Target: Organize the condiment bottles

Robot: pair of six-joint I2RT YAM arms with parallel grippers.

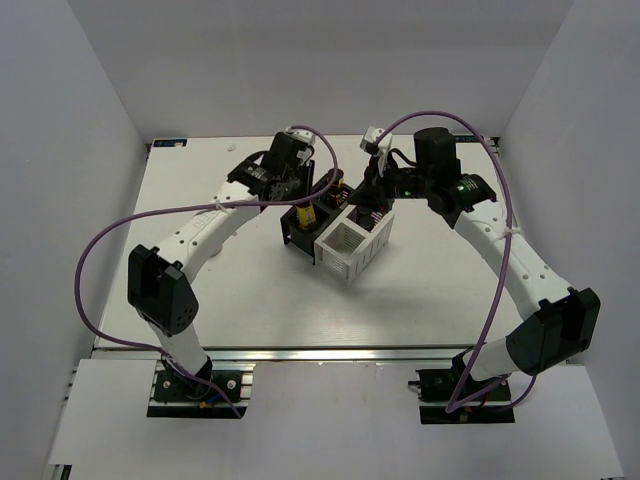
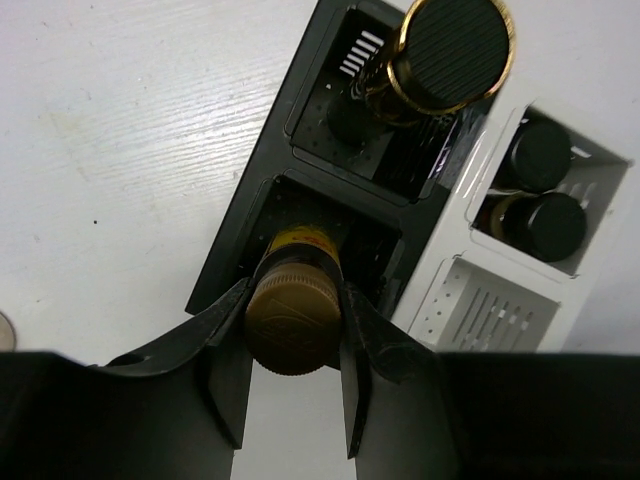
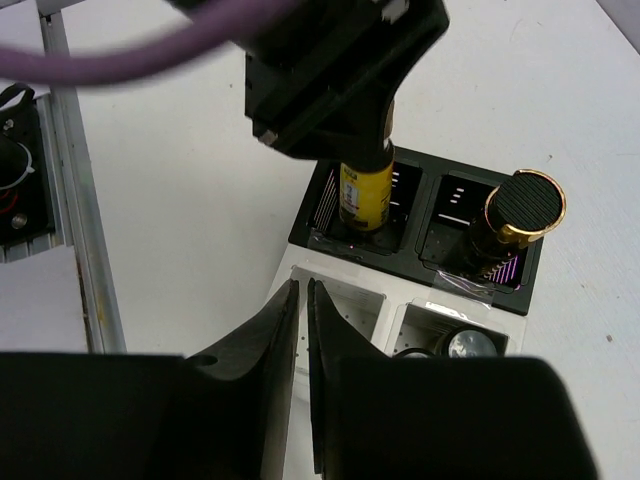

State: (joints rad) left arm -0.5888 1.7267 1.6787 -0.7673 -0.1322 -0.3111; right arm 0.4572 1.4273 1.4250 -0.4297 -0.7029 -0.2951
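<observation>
Upright yellow bottle (image 3: 363,195) clamped in left gripper (image 2: 293,330).

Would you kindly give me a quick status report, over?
Left hand shut on yellow bottle in black rack slot. Right hand shut over white section. Nothing in the way.

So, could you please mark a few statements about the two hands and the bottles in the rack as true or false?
1. The left hand is closed on the yellow bottle at its brown cap. True.
2. The right hand holds a bottle. False: its fingers are shut on nothing.
3. The gold-rimmed bottle stands in a white compartment. False: it stands in the black half of the rack.
4. At least one white compartment is empty. True.
</observation>
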